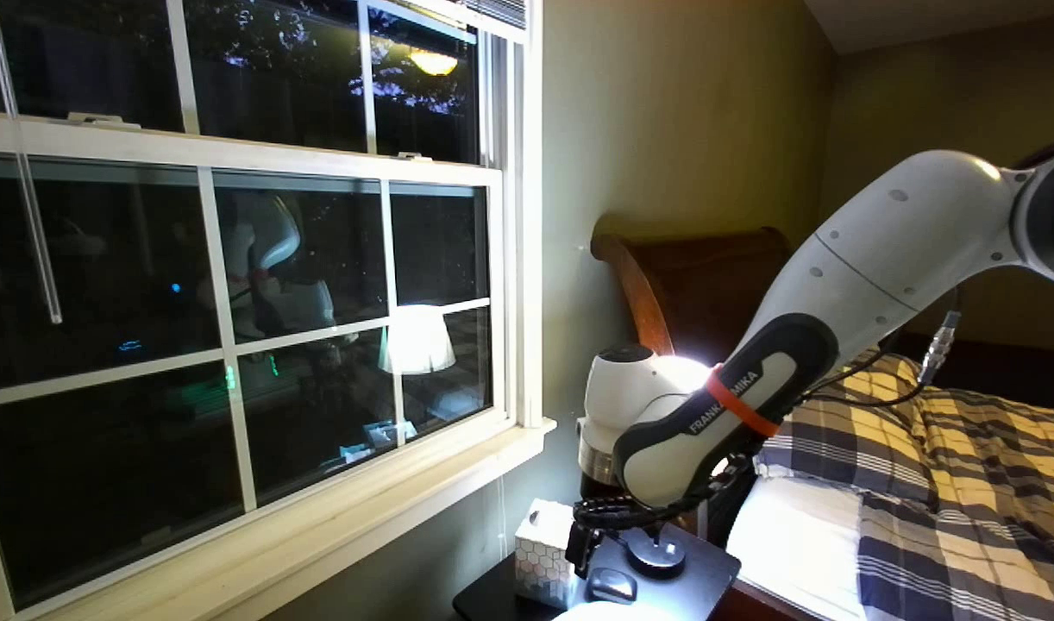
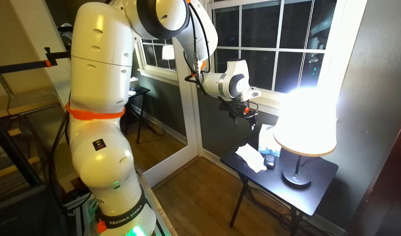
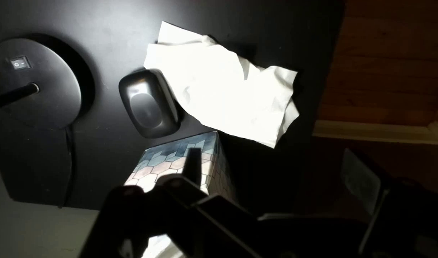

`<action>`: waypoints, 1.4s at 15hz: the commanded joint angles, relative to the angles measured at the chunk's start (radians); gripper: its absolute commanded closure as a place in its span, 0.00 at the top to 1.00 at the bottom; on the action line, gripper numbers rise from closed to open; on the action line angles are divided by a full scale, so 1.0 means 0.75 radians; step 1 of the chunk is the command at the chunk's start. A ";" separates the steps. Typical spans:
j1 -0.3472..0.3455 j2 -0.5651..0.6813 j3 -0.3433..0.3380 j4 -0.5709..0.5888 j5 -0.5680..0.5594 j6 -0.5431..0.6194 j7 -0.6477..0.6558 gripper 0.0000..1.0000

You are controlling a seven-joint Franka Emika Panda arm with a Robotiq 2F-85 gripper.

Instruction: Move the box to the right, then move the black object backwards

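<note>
White, grey-blue and pink hexagons pattern the box (image 3: 165,161), which stands on the black tabletop (image 3: 108,154) towards its wall side, just beside the rounded black object (image 3: 147,107). The hand (image 2: 244,124) is released: its fingers (image 3: 360,179) are spread wide, with no thing gripped between them. In the wrist view one finger overlaps the box and its partner lies well off to the side; the overlapping one does not touch it.

The current step is most likely the first, shifting the box, with the black object to follow. The next move probably calls for centring the spread fingers over the box, lowering and clenching, or else for a sideways push with one finger. Which way "right" runs is not settled by these views.

One edge of the tabletop runs near the box, with the wall (image 3: 50,229) beyond; another drops to the wooden floor (image 3: 384,64) past the crumpled white sheet (image 3: 222,89). Shadow on the box's flank hides how much surface remains there. Bare tabletop lies between the box and the cable (image 3: 70,168). The black object sits between the sheet and the lamp base (image 3: 50,71), so sliding it may snag either. In an exterior view the lamp shade (image 2: 307,124) overhangs the tabletop, limiting room for the arm.
</note>
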 commanded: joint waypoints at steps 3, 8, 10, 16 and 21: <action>0.107 0.166 -0.115 0.185 0.094 -0.021 0.297 1.00; 0.121 0.174 -0.124 0.218 0.178 -0.086 0.343 1.00; 0.122 0.181 -0.119 0.240 0.206 -0.111 0.348 1.00; 0.204 0.292 -0.158 0.346 0.254 -0.126 0.633 1.00; 0.340 0.472 -0.211 0.513 0.273 -0.132 1.060 1.00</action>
